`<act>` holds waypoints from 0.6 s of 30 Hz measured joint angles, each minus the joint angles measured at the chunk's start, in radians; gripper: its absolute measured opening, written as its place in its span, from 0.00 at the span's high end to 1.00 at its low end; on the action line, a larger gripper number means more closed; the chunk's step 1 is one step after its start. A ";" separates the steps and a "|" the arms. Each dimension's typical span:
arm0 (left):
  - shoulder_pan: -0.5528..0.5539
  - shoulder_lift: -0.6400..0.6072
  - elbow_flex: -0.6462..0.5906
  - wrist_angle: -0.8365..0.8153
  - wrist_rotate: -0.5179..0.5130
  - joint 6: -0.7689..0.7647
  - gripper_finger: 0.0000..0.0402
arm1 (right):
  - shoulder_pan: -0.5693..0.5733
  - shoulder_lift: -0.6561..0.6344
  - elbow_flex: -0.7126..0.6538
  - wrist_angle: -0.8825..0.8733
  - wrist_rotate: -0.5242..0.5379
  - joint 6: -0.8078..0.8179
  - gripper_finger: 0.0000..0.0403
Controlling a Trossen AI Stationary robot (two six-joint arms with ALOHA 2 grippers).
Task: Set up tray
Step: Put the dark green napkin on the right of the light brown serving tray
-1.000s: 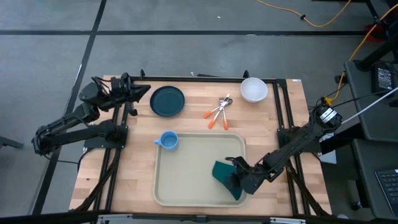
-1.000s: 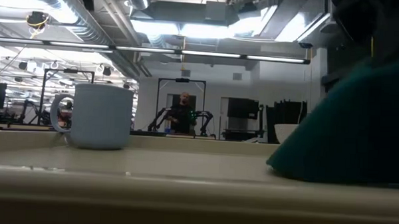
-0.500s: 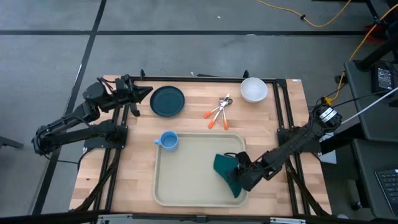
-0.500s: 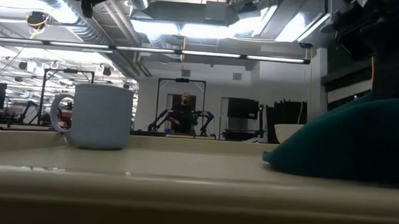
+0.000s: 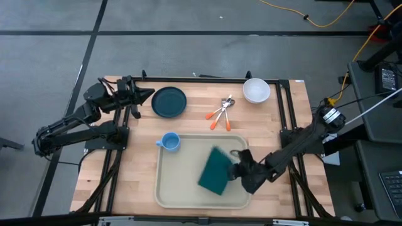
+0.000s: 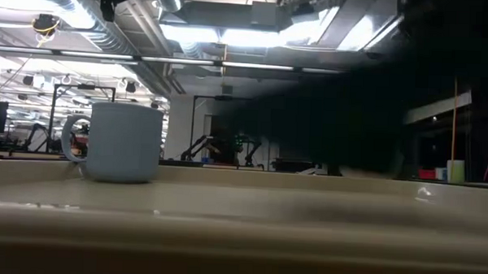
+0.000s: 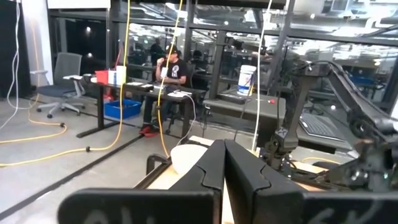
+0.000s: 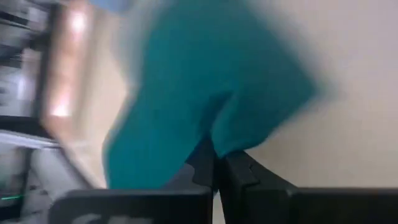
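While the tray (image 5: 188, 188) lies flat on the near half of the wooden surface (image 5: 195, 122), the right gripper (image 5: 235, 172) holds a green napkin (image 5: 215, 171) over the tray's right half, its fingers pressed together on one edge of the cloth. The napkin looks blurred in the high view and hangs up off the tray floor, so it seems to be swinging (a thin pinch on a floppy cloth is not a strong hold).

It could slip out and land crumpled, or fold over itself when set down. A fast swing could also flick it across to the blue mug (image 5: 169, 141), which stands at the tray's far left corner, right by the rim; the mug is on the tray.

Farther from the tray lie the teal plate (image 5: 169, 102), the orange-handled cutlery (image 5: 220, 113) and the white bowl (image 5: 256, 90). The left gripper (image 5: 146, 94) waits past the plate with its fingers shut on nothing.
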 joint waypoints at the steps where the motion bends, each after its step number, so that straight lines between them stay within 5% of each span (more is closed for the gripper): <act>1: 0.000 0.000 0.000 0.002 0.000 0.000 0.99 | 0.005 0.011 -0.021 0.008 -0.021 0.026 0.98; 8: 0.000 0.000 0.000 0.060 -0.001 -0.020 0.99 | 0.006 0.107 -0.180 0.386 -0.140 0.047 0.98; 18: 0.000 -0.002 0.000 0.119 -0.019 -0.039 0.99 | 0.028 0.099 -0.171 0.321 -0.247 0.018 0.98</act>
